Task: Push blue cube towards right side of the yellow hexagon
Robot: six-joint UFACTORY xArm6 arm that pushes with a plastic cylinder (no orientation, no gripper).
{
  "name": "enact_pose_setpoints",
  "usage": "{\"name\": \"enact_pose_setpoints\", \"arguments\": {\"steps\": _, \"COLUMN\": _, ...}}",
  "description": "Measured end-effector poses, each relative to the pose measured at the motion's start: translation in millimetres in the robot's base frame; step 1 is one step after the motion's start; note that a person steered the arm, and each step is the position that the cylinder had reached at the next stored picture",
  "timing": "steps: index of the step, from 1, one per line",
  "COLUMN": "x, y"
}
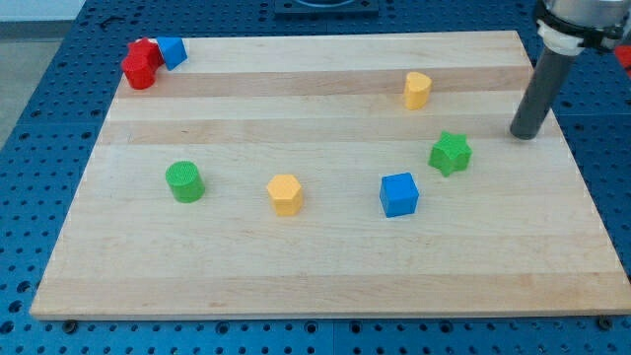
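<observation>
Claw absent: we carry only dark rod, our tip (525, 135) near view's right edge, beyond green star block (451, 153). Blue cube (399, 194) already right of yellow hexagon block (284, 194), apart. Approach step; next likely circle to cube's right face, nudge leftward across wooden tabletop (325, 276).

The small blue plastic cube (399, 194) is sitting flat on the wooden board, on its near half, right of centre. The yellow plastic hexagon block (284, 194) is standing upright to its left, level with it and clearly apart.
</observation>
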State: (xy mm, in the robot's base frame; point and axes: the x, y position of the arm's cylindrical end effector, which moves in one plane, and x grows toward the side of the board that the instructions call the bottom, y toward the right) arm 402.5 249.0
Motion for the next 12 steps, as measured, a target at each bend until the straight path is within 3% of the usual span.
{"name": "enact_pose_setpoints", "arguments": {"steps": 2, "x": 24, "y": 12}}
{"name": "enact_pose_setpoints", "arguments": {"steps": 4, "x": 108, "y": 21}}
{"name": "enact_pose_setpoints", "arguments": {"steps": 5, "x": 128, "y": 15}}
{"name": "enact_pose_setpoints", "arguments": {"steps": 7, "x": 124, "y": -66}}
{"name": "enact_pose_setpoints", "arguments": {"steps": 10, "x": 81, "y": -231}}
{"name": "enact_pose_setpoints", "arguments": {"steps": 12, "x": 87, "y": -237}}
